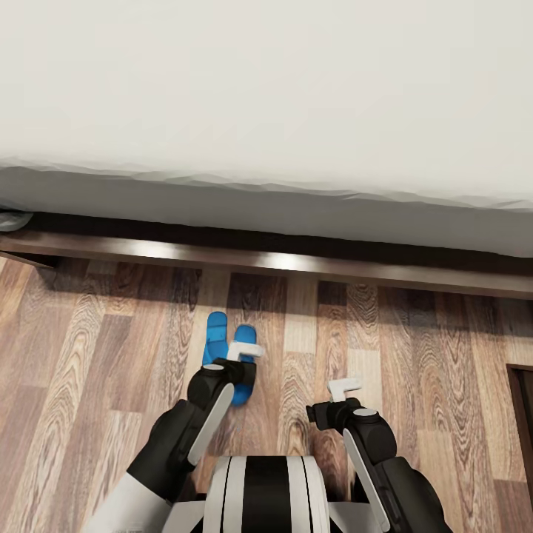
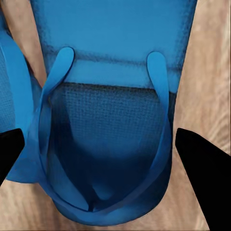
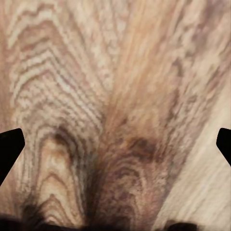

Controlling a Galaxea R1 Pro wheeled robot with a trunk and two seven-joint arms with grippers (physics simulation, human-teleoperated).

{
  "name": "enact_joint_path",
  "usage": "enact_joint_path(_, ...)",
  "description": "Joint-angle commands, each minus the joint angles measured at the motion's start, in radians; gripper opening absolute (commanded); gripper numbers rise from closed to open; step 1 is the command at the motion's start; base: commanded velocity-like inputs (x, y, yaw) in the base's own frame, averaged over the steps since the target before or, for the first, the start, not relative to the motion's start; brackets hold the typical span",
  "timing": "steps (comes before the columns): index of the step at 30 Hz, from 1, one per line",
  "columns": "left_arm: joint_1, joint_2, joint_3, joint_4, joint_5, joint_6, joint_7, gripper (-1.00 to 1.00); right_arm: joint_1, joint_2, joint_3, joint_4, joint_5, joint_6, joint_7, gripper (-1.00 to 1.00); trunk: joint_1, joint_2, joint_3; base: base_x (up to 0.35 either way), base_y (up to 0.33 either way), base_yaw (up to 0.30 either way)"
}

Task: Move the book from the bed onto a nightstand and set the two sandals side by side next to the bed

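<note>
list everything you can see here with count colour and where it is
sandals: two, bright blue, side by side on the floor beside the bed, under the left end effector
bed: one, off-white mattress on a dark brown frame, across the top of the head view
floor: brown wood planks
dark wooden edge: one, at the head view's right edge, cannot tell what
left end effector: closed on one sandal
right end effector: open, above bare floor
</note>
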Motion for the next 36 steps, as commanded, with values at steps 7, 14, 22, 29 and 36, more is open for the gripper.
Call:
enact_joint_path(7,-0.049,-0.001,0.0,0.023,0.075,0.0,0.012,-1.0,0.0,0.0,0.001,-0.001,0.003,0.005,-0.006,1.0,0.0,0.0,0.0,0.0,0.0,0.0)
enact_joint_path(14,-0.074,0.0,0.005,0.056,0.101,-0.029,0.012,-1.0,0.005,0.0,0.003,-0.001,0.005,0.005,-0.006,1.0,0.0,0.0,0.0,0.0,0.0,0.0)
enact_joint_path(22,-0.099,0.002,0.008,0.115,0.108,-0.074,0.013,-1.0,0.007,0.0,0.003,-0.002,0.007,0.005,-0.007,1.0,0.0,0.0,0.0,0.0,0.0,0.0)
enact_joint_path(29,-0.105,0.004,0.01,0.136,0.108,-0.085,0.019,-1.0,0.008,0.0,0.004,-0.002,0.008,0.005,-0.007,1.0,0.0,0.0,0.0,0.0,0.0,0.0)
enact_joint_path(36,-0.106,0.003,0.01,0.139,0.108,-0.088,0.038,-1.0,0.008,0.0,0.004,-0.002,0.009,0.005,-0.007,1.0,0.0,0.0,0.0,0.0,0.0,0.0)
